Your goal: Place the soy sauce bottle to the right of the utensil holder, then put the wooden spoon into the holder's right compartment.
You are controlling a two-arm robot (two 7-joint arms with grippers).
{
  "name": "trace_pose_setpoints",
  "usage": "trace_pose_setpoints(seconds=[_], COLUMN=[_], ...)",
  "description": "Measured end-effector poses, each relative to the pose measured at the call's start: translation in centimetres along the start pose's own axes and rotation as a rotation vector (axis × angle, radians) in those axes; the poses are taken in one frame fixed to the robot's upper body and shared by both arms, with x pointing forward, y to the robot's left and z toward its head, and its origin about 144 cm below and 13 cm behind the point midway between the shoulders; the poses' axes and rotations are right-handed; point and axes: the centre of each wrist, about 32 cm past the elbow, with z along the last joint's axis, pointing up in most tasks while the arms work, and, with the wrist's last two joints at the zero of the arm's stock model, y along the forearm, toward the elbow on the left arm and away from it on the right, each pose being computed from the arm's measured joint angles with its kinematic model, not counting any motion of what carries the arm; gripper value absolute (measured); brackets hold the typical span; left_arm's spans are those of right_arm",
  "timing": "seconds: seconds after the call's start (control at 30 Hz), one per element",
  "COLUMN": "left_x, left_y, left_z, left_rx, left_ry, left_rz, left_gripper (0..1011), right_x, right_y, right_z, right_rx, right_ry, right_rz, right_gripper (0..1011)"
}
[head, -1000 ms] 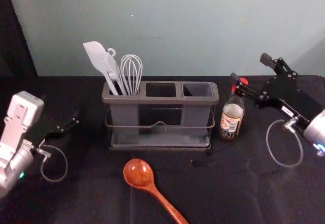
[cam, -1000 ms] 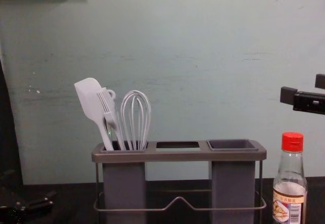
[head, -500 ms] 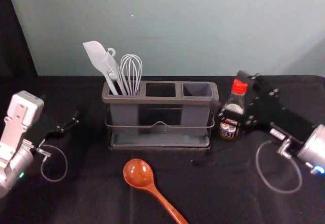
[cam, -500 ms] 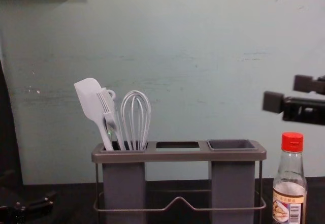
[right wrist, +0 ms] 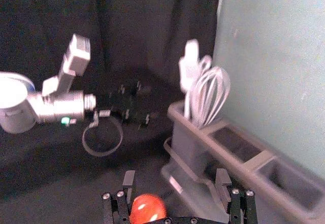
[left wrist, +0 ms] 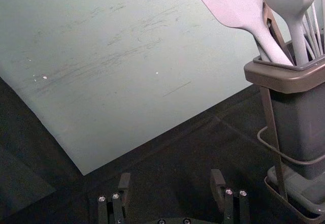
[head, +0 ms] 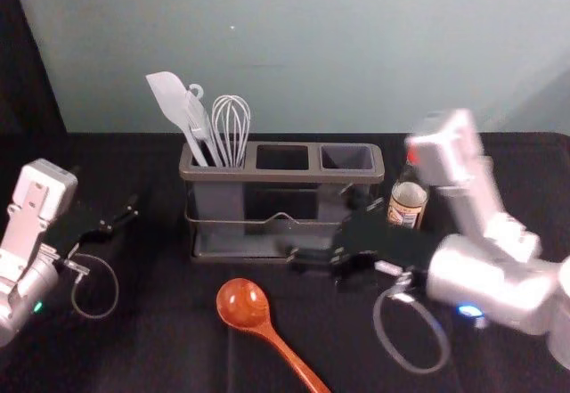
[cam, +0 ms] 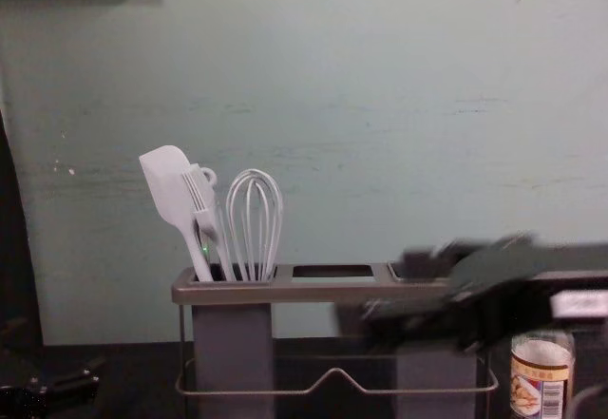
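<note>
- Right gripper (head: 321,225): I have it over the table in front of the holder's right half, out beyond the spoon. Fingers spread wide, gap between them, nothing gripped. A cable loop (head: 378,326) hangs from its wrist.
- Left gripper (head: 106,191): parked well apart from the holder, off to the left side. Its fingers stand apart too, grasping nothing.
- Soy sauce bottle (head: 407,204): upright on the table just beside the utensil holder (head: 280,176), on its right. My right arm crosses in front of the bottle's upper part in the chest view; the label faces me.
- Wooden spoon (head: 242,305): lying on the dark table (head: 160,339) in front of the holder — bowl end toward the holder, handle slanting right and toward me. From the right wrist view I see its red-brown bowl low between the fingers, nearer one of them, not clamped.
- Holder's right compartment (head: 347,157): its mouth is visible from the head view; the spoon is outside it.
- Left compartment: holds the spatula (head: 166,97), brush (head: 197,117) and whisk (head: 231,126) — heads up, spatula leaning left.
</note>
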Motion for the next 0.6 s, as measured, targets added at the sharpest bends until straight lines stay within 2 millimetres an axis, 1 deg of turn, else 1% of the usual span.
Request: trace_pose_setpoints(seconds=[0.03,0.07,0.27,0.3,0.4,0.6], left_x=[0.0,0.0,0.0,0.0,0.0,0.0], left_y=[0.0,0.0,0.0,0.0,0.0,0.0], left_z=[0.0,0.0,0.0,0.0,0.0,0.0], left_rx=[0.0,0.0,0.0,0.0,0.0,0.0], left_ry=[0.0,0.0,0.0,0.0,0.0,0.0], left_rz=[0.0,0.0,0.0,0.0,0.0,0.0], left_gripper=[1011,1012,1011,1012,1011,1011], right_x=[-0.2,-0.6,-1.4,-1.7,-1.9,-2.4], right_y=[0.5,1.4,4.2,4.9,6.2,8.3], right_z=[0.3,0.7,1.4,1.5,1.6,1.3], right_rx=[-0.024,-0.071,-0.223,-0.267,-0.354,-0.455], right_ry=[0.011,0.04,0.147,0.164,0.191,0.197], right_rz=[0.006,0.016,0.036,0.041,0.041,0.033], right_gripper=[1003,1003,1003,1003,1003,1002])
